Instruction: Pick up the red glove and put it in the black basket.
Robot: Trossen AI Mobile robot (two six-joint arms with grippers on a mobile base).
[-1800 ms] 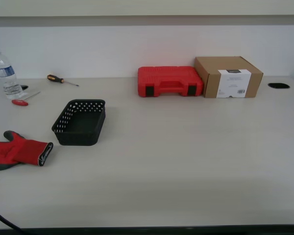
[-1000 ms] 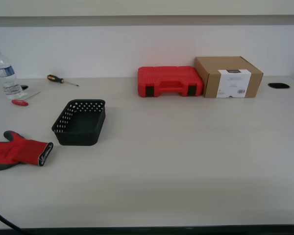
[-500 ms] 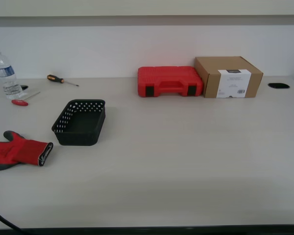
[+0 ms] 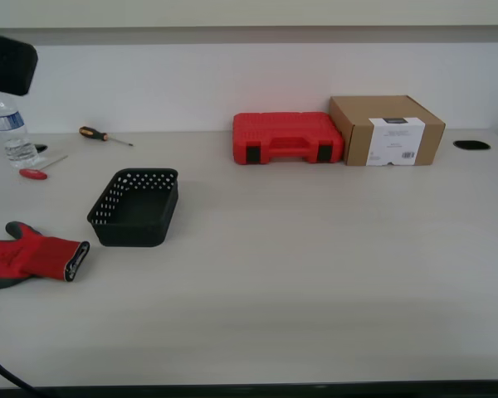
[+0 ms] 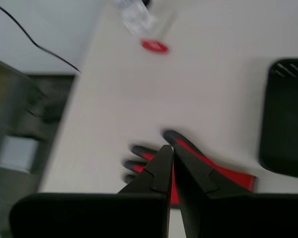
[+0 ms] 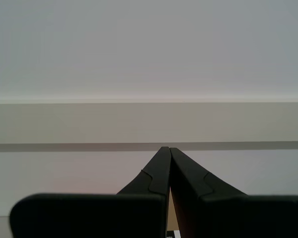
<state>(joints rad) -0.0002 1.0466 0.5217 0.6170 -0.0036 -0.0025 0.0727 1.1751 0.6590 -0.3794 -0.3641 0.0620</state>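
Nothing of the task is done yet. The red glove (image 4: 29,255) lies flat on the table (image 4: 315,274), just beside the black basket (image 4: 135,207) on its left side and a little nearer the table's near edge, with its black-edged cuff pointing at the basket and a small gap between them. The basket holds nothing that I can see.

My first gripper (image 5: 170,148) hangs above the glove with its claw pressed shut, the two jaws meeting tip to tip and gripping nothing. In the first wrist view the glove's dark fingers show just past the tips and the basket's rim (image 5: 288,67) sits off to one side, so the arm looks to be in the approach. A dark block (image 4: 10,64) in the exterior view, high above the water bottle (image 4: 8,128) that stands beyond the basket, is probably part of that arm, though I cannot be sure.

My second gripper (image 6: 169,148) points at the bare wall, its claw also closed on nothing, well away from the work.

Left to do, as I judge it: open the first claw, come down onto the glove, grip it, lift it, carry it across the short gap to the basket and let go inside.
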